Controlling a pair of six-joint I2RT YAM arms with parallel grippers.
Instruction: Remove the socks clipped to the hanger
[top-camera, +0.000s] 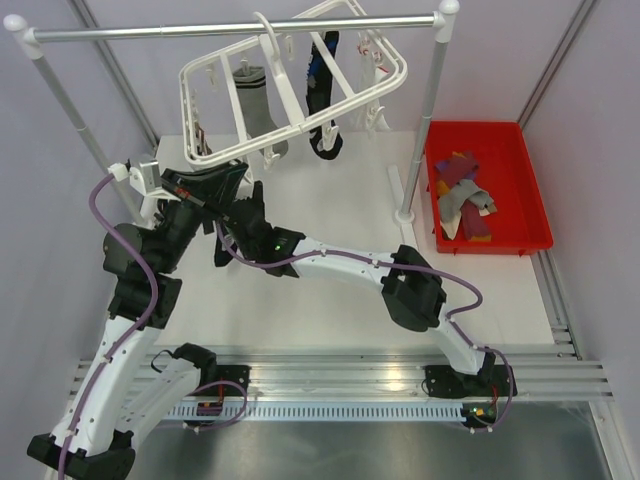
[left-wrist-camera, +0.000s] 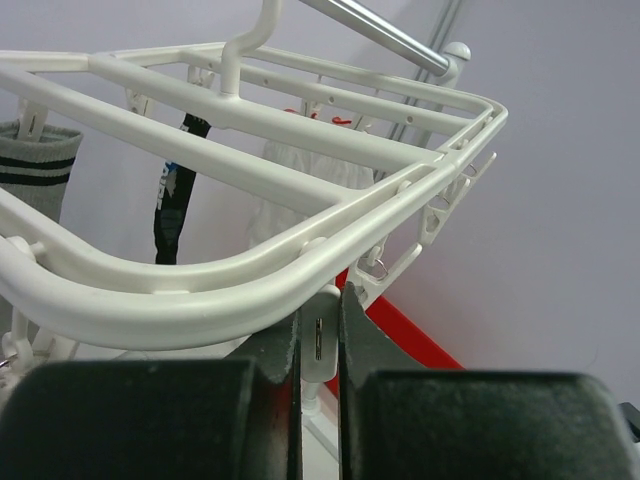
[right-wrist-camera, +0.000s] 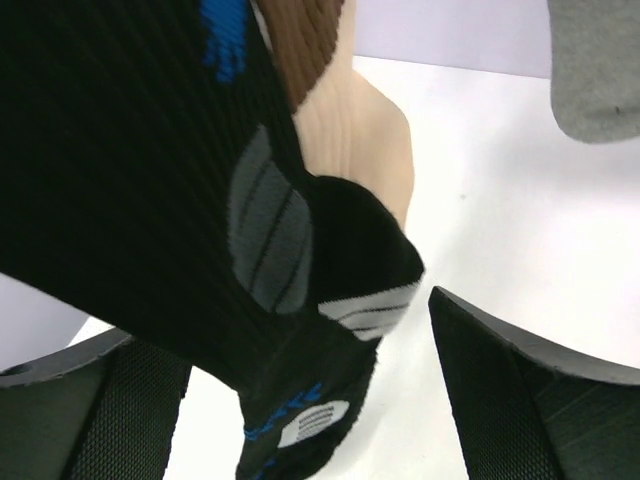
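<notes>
The top camera looked down from above and behind the near edge of the table (top-camera: 340, 210), taking in all of it, the rail (top-camera: 200, 31) and the hanger (top-camera: 300, 128). The left wrist camera sat just under the hanger's rim, facing up along its bars. The right wrist camera faced forward, very close to the black sock (right-wrist-camera: 130, 180). The top and right wrist views shared that sock

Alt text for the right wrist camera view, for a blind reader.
A black fabric sock with blue and grey patches hangs between the spread jaws of the right gripper. Behind it hang a brown-and-cream sock and a grey sock, above a white table.
</notes>
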